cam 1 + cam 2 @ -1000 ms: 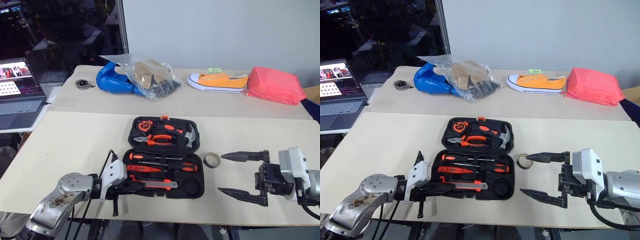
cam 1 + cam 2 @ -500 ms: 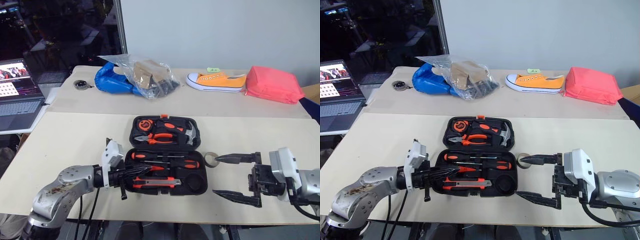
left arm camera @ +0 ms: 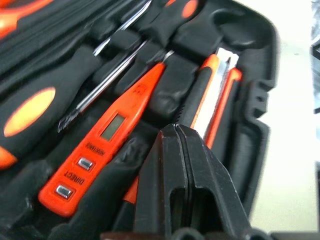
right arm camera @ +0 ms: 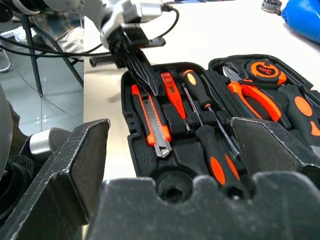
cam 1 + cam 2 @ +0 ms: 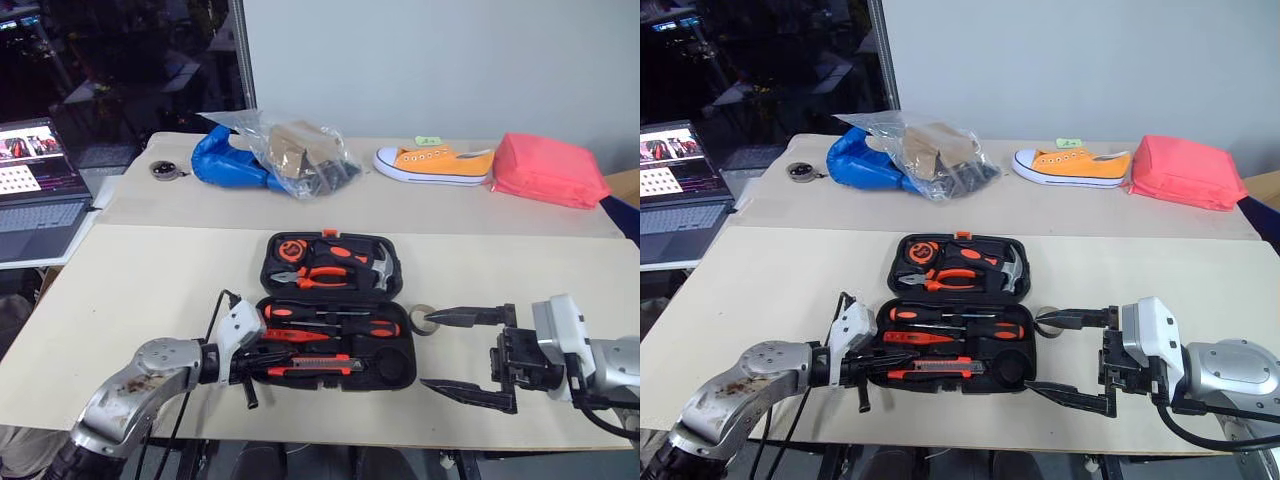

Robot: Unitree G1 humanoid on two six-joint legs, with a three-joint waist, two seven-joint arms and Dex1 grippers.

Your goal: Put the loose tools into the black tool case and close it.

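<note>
Left end effector (image 5: 262, 362), pressed together, rests on the knife (image 5: 312, 370) in the open case (image 5: 395, 335) mid-worktop; right end effector (image 5: 462, 352) gapes beside the tape roll (image 5: 420, 320), still outside.

The left arm (image 5: 140, 385) has a rounded silver shell, scuffed with brownish marks, a white wrist block and thin black cables looping off it. The right arm (image 5: 600, 362) is smooth silver with a white block and black bracket. Both carry long, tapered black fingers (image 5: 470, 316).
</note>
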